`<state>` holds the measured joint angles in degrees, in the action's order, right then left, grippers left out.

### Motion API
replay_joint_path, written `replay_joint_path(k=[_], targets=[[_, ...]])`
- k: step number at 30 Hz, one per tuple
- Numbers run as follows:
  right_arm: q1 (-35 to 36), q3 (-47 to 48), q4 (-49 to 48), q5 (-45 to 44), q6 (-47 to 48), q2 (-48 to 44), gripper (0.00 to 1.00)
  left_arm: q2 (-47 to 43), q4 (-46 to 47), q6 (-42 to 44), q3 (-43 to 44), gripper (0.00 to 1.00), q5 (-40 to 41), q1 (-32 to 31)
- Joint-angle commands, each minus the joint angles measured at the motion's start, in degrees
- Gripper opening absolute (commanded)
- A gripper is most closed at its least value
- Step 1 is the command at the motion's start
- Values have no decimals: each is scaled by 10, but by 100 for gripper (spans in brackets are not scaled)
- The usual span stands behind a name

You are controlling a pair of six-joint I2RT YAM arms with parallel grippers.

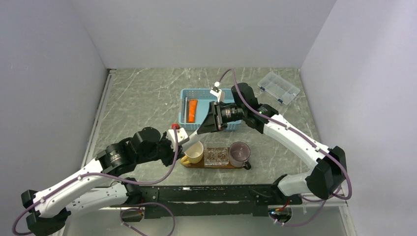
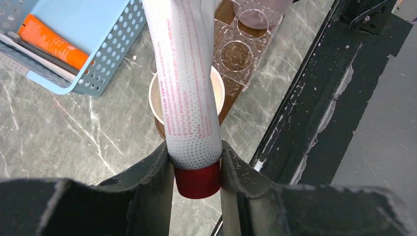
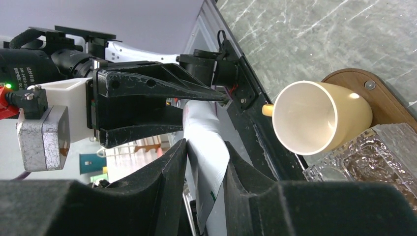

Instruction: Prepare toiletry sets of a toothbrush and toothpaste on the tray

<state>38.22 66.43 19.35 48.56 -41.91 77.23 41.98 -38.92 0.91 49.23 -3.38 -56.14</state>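
A white-silver toothpaste tube [image 1: 193,137] with a red cap [image 2: 197,180] hangs between both grippers, above the cream cup [image 1: 193,153]. My left gripper [image 2: 195,150] is shut on its cap end. My right gripper [image 3: 205,147] is part open around its flat end [image 3: 209,142]. In the top view the left gripper [image 1: 182,139] and right gripper [image 1: 203,129] face each other. The dark wooden tray [image 1: 216,166] holds the cream cup, a clear glass holder [image 1: 216,156] and a purple cup [image 1: 239,152]. The orange toothpaste tube [image 1: 192,111] and thin toothbrushes [image 1: 186,106] lie in the blue basket [image 1: 230,93].
A clear compartment box [image 1: 278,88] sits at the back right. The blue basket [image 2: 98,49] stands just behind the tray, with the orange tube [image 2: 51,42] inside. The black base rail [image 2: 314,113] runs along the table's near edge.
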Motion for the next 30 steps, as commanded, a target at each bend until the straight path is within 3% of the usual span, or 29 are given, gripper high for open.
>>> replay_joint_path(k=[1, 26, 30], targets=[[3, -7, -34, 31, -11, -10, 33, -8, 40, 5, 6, 0, 27, -2], [-9, -11, -11, 18, -1, -45, 30, -19, 41, 7, 0, 0, 10, -7], [-14, -12, -14, 23, -4, -44, 20, -20, 42, 7, -1, 0, 6, -8]])
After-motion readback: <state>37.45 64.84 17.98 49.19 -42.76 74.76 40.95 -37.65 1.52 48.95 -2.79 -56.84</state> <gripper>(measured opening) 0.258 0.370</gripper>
